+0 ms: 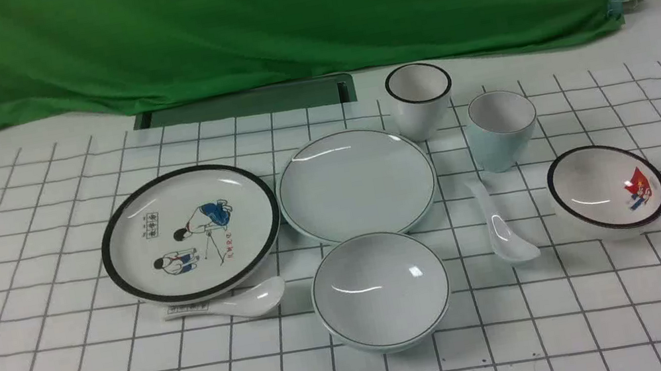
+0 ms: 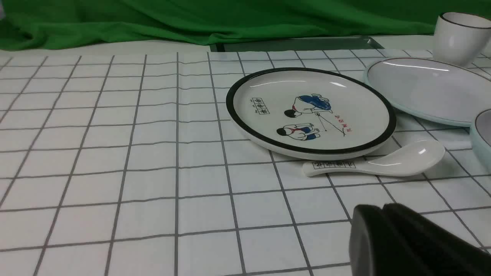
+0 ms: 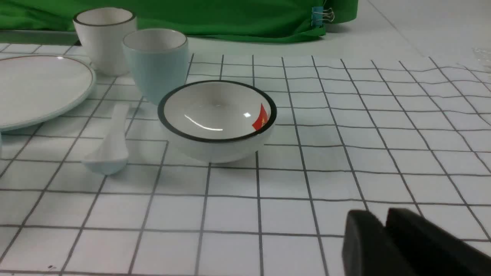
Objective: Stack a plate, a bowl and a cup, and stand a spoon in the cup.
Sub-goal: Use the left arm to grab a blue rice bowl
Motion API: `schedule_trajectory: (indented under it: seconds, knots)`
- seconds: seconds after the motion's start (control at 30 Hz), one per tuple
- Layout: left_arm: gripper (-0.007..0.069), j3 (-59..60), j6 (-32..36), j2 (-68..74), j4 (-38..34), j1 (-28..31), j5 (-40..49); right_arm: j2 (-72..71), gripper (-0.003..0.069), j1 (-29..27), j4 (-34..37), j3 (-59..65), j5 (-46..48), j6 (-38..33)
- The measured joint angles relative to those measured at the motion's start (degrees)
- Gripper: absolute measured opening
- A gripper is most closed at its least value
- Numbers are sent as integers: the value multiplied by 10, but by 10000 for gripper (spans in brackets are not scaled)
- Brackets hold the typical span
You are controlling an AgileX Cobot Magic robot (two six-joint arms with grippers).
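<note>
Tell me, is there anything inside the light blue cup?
The cup looks empty: only its white inside shows, and nothing pokes out over the rim. The spoon lies outside, beside it. The cup's very bottom is hidden behind its near wall.

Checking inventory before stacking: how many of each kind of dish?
Plates: 2, plain plate and cartoon plate
Bowls: 2, plain bowl and flag bowl
Cups: 2, pale blue cup and black-rimmed cup
Spoons: 2, plain spoon and printed spoon
Total: 8
</note>
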Motion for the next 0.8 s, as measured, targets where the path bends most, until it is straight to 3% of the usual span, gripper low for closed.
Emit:
schedule_trajectory:
  seconds: [0.8]
  knots:
    - [-29, 0, -3, 0, 0, 0, 0, 0, 169, 0, 0, 0, -1, 1]
